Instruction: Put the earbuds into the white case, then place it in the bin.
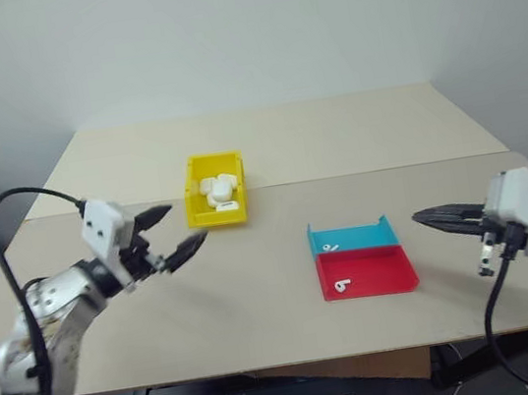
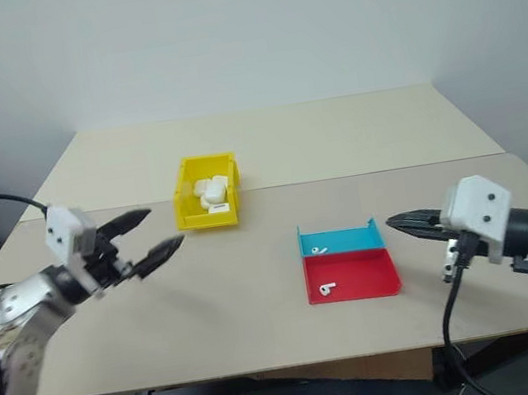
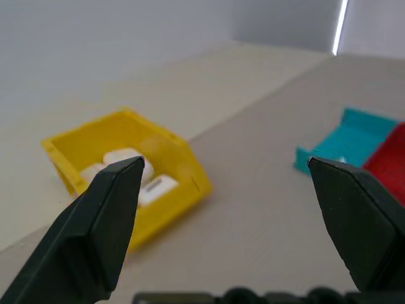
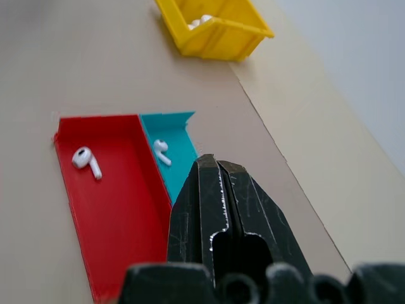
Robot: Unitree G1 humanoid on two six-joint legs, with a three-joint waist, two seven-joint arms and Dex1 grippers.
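The yellow bin [image 1: 218, 214] stands left of the table's middle, with several white cases [image 1: 219, 190] lying in it. One earbud [image 1: 330, 246] lies in the blue tray [image 1: 364, 237] and another earbud [image 1: 341, 286] in the red tray [image 1: 380, 274]. My left gripper [image 1: 186, 223] hovers open and empty just left of the bin's front, pointing toward it. At the right, my right gripper [image 1: 418, 218] is shut with nothing in it, its tip just right of the blue tray. The right wrist view shows both earbuds [image 4: 85, 158] [image 4: 161, 149] past the shut fingers [image 4: 215, 190].
The blue and red trays sit one behind the other, touching, right of centre. The table is two cream tops joined by a seam under the bin. A grey wall stands behind it. Cables hang from both wrists.
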